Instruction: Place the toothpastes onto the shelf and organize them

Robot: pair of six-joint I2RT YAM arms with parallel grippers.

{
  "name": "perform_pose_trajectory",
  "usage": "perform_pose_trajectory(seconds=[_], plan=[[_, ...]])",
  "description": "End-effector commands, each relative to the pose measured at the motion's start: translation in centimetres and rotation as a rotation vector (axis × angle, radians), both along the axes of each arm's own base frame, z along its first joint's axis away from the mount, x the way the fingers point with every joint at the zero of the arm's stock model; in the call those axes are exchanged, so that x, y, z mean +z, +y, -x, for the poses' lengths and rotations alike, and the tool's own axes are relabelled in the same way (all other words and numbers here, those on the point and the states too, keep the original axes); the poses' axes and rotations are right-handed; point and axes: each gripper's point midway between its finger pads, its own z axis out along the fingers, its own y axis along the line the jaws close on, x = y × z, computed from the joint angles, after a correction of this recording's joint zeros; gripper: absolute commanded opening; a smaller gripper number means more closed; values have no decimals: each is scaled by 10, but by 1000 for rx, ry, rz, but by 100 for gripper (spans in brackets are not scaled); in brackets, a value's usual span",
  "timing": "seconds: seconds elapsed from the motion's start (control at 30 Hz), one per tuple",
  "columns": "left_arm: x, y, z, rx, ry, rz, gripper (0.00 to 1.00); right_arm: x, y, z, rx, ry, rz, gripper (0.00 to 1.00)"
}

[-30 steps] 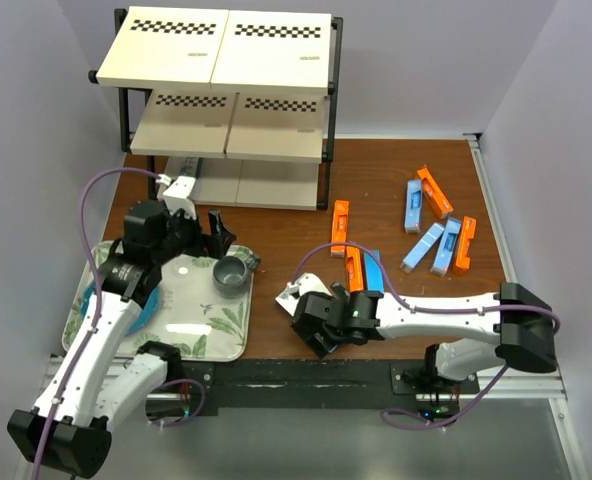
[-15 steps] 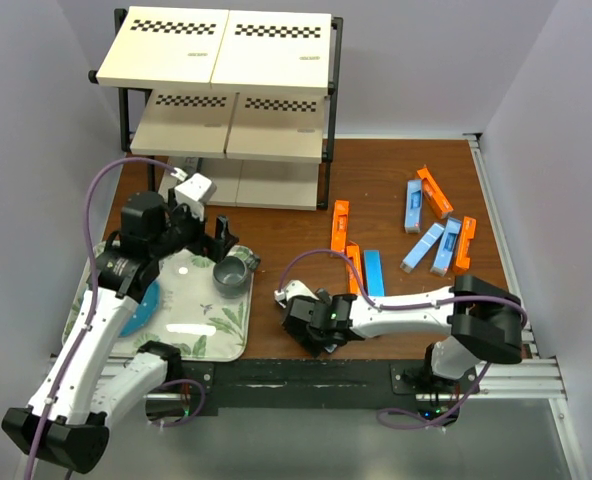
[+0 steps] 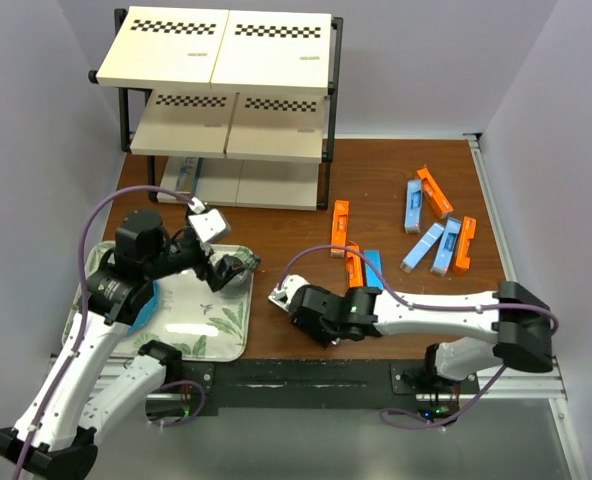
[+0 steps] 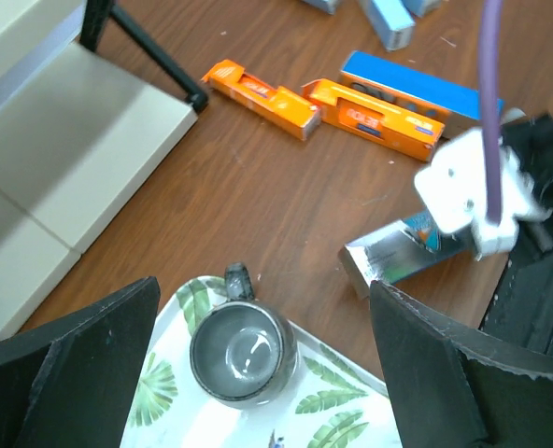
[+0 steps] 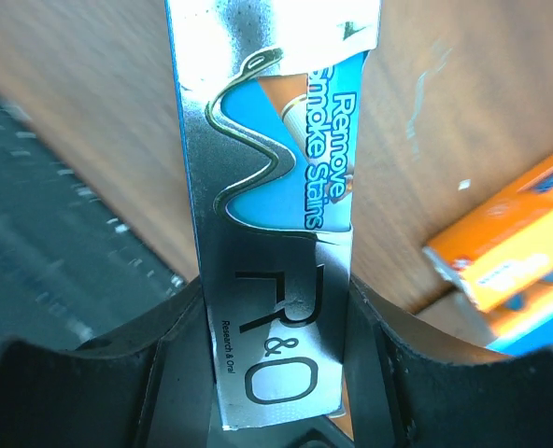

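My right gripper (image 3: 314, 318) is low at the table's front, its jaws pressed against both long sides of a shiny metallic toothpaste box (image 5: 276, 233), which also shows in the left wrist view (image 4: 403, 252). Two orange toothpastes (image 3: 340, 226) and a blue one (image 3: 373, 265) lie just behind it. Several more orange and light blue boxes (image 3: 436, 225) lie at the right. The shelf (image 3: 226, 100) stands at the back left. My left gripper (image 3: 221, 268) hangs open over the tray, with nothing between its fingers.
A leaf-patterned tray (image 3: 191, 335) lies at the front left, with a grey cup (image 4: 239, 350) at its far right corner. A blue plate (image 3: 144, 300) is partly hidden under my left arm. The shelf's black leg (image 4: 155, 61) stands near the orange boxes.
My right gripper's jaws have closed in from wide open onto the metallic box. My left gripper has swung right and up, over the cup, and stayed open.
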Motion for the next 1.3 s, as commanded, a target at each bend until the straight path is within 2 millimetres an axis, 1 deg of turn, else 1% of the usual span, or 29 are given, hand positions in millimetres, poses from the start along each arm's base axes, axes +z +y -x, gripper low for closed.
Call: perform_pose_trajectory(seconds=[0.0,0.03,0.07,0.1,0.2,0.23,0.33,0.4,0.47,0.5,0.53,0.6,0.63,0.7,0.73,0.83,1.1,1.27], plan=[[-6,-13,18,-172,-54,-36,100,60,9,-5,96,-60,-93,24],[-2,-18,24,-218,-57,-22,100,69,8,-5,107,-63,-99,24],[-3,-22,28,-256,-56,-23,100,79,7,-4,131,-74,-115,24],[-3,-25,31,-283,-51,-15,100,87,10,-2,152,-71,-135,24],[-1,-35,41,-383,-36,2,100,105,10,1,204,-73,-157,23],[3,-41,46,-435,-32,18,100,106,7,3,215,-65,-145,22],[8,-51,52,-523,-7,49,100,119,8,6,244,-57,-153,22],[6,-57,57,-572,17,61,100,126,9,6,250,-59,-172,21],[3,-65,62,-631,51,65,98,128,10,6,253,-57,-178,21],[5,-67,62,-645,53,63,98,130,11,6,252,-55,-182,21],[-1,-72,65,-669,79,50,98,132,11,7,256,-52,-187,21],[-4,-75,66,-686,97,29,97,134,12,7,254,-56,-195,21],[-12,-79,70,-709,125,9,97,136,12,6,250,-62,-203,21],[-18,-83,72,-723,148,-14,96,139,11,4,245,-69,-210,21],[-26,-86,74,-733,171,-39,96,140,11,4,244,-70,-213,21],[-35,-89,76,-748,195,-78,95,145,13,2,239,-80,-229,21],[-33,-91,68,-722,158,-88,87,157,13,2,219,-86,-296,21],[-32,-96,67,-721,161,-72,80,156,16,4,223,-73,-312,21]])
